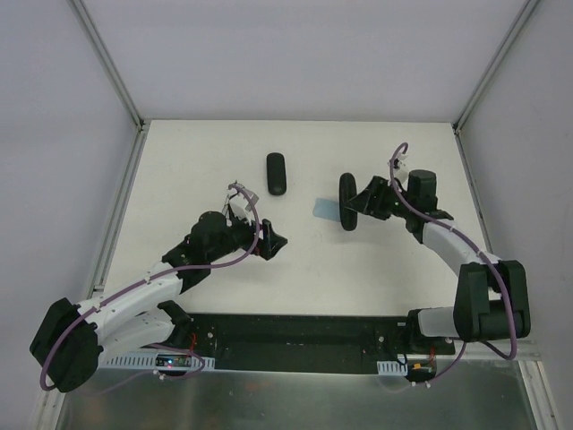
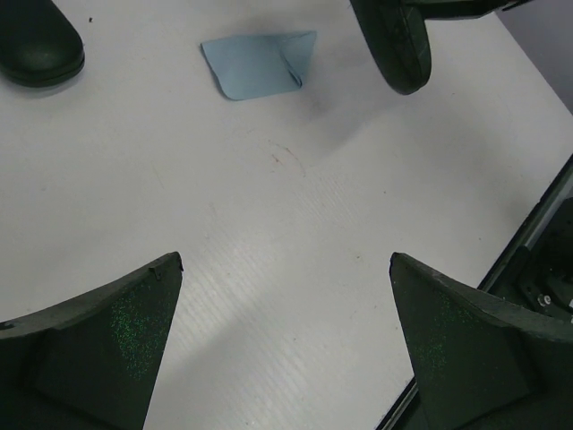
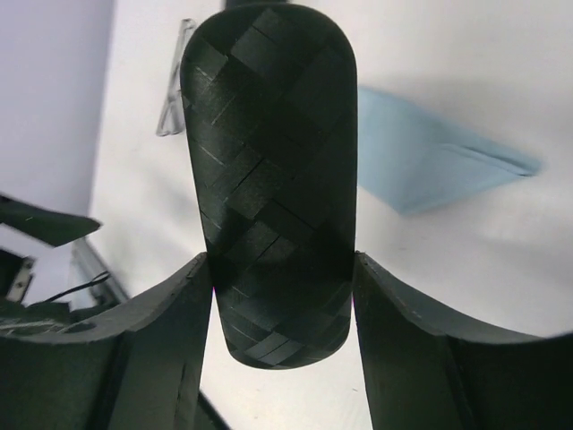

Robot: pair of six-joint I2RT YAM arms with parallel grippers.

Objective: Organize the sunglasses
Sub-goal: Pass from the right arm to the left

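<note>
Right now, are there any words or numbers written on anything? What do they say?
No readable words, numbers or signs anywhere.
Black woven case: no print, only its weave.
Second black case: plain.
Light-blue cloth: plain.
Circuit boards by the arm bases: any markings too small to read.

left pincer [image 2: 286, 269] wide open, hovering well above the table, nearly level; right pincer [image 3: 283, 269] clamped across black case [image 3: 269, 134]
</note>
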